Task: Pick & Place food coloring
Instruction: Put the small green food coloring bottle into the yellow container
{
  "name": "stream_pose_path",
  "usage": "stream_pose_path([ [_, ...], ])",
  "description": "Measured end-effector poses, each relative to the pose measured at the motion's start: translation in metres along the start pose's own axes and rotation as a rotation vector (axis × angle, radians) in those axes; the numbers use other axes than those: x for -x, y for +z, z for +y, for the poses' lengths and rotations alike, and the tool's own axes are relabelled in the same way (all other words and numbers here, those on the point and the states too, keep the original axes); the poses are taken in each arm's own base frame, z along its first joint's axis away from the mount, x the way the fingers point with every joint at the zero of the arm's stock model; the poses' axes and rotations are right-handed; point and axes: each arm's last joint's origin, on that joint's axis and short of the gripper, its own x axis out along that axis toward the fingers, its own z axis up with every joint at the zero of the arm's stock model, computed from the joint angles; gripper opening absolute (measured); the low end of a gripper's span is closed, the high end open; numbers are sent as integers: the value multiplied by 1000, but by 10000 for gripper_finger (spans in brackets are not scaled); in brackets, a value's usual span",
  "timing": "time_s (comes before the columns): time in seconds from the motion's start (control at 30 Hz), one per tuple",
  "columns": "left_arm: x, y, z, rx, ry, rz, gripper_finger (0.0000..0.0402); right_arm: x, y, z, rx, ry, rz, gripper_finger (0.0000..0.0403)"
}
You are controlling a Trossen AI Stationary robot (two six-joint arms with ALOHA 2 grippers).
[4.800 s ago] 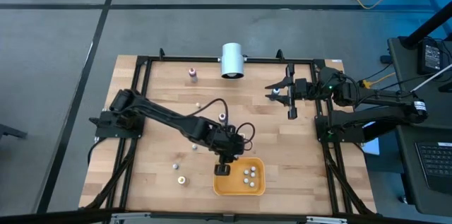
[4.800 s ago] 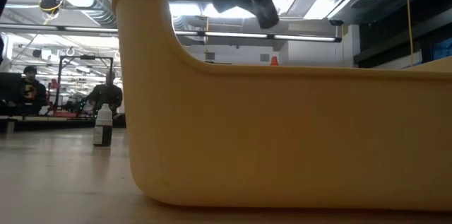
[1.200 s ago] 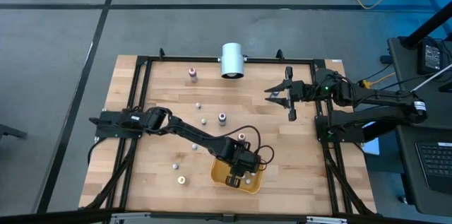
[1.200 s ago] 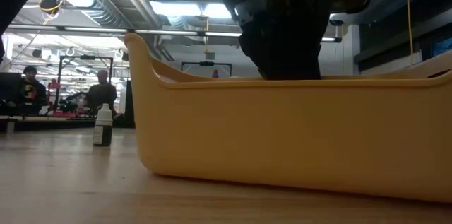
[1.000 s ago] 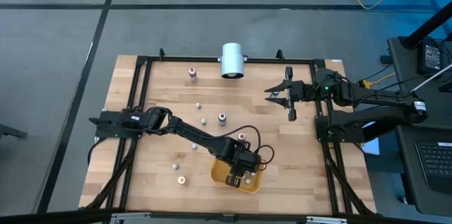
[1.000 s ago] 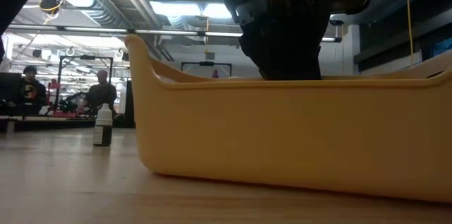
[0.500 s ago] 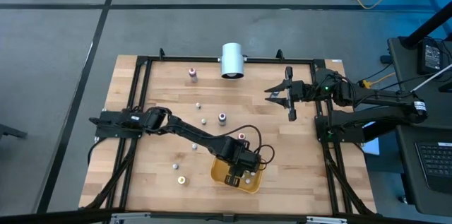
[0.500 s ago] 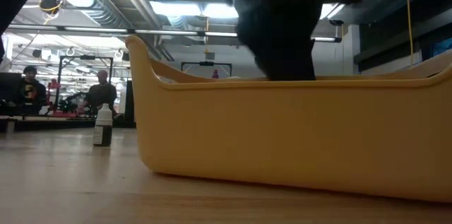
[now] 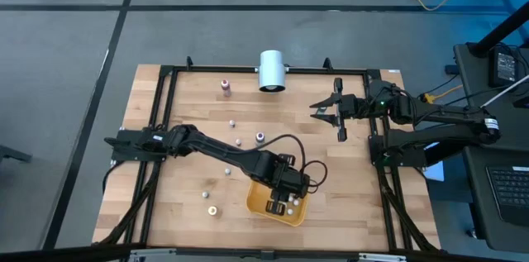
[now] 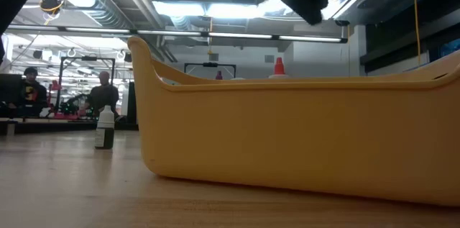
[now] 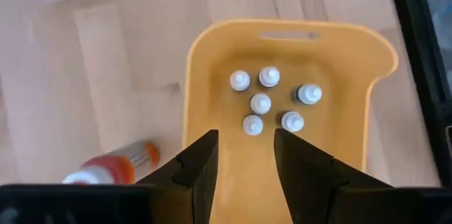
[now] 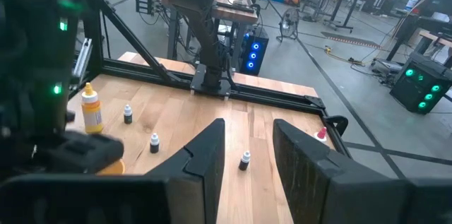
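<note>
Left wrist view: six bottles point(image 11: 268, 100) stand inside the tray point(image 11: 205, 61), beyond the spread, empty left jaws.

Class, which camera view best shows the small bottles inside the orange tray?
The left wrist view: it looks down into the orange tray at six bottles. The high view shows only tiny specks; the low view shows just the tray's wall; the right wrist view shows none.
</note>
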Motion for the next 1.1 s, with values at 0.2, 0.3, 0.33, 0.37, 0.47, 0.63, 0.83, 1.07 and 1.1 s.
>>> stream_pose_path([
  [0.2, 21, -6, 4, 23, 27, 25, 136, 0, 0, 0, 0, -1, 0, 123],
  [0.3, 32, -11, 7, 17, 79, 62, 134, 0, 0, 0, 0, 0, 2, 123],
  [0.33, 33, -12, 9, 18, 95, 66, 134, 0, 0, 0, -1, 1, 5, 123],
  [0.37, 36, -13, 11, 19, 108, 71, 135, 0, -1, 0, -1, 1, 5, 123],
  [0.47, 42, -16, 16, 14, 137, 91, 137, 0, -1, 0, -1, 1, 6, 123],
  [0.63, 52, -21, 23, -19, 150, 127, 134, 0, -2, 0, -2, 3, 16, 123],
  [0.83, 87, -33, 39, -30, 148, 114, 134, 0, -4, 1, -6, 8, 37, 123],
  [1.07, 125, -94, 57, 117, 144, 34, 134, 0, -4, 1, -6, 9, 42, 123],
  [1.1, 128, -105, 57, 150, 143, 13, 132, 0, -4, 1, -7, 9, 44, 123],
])
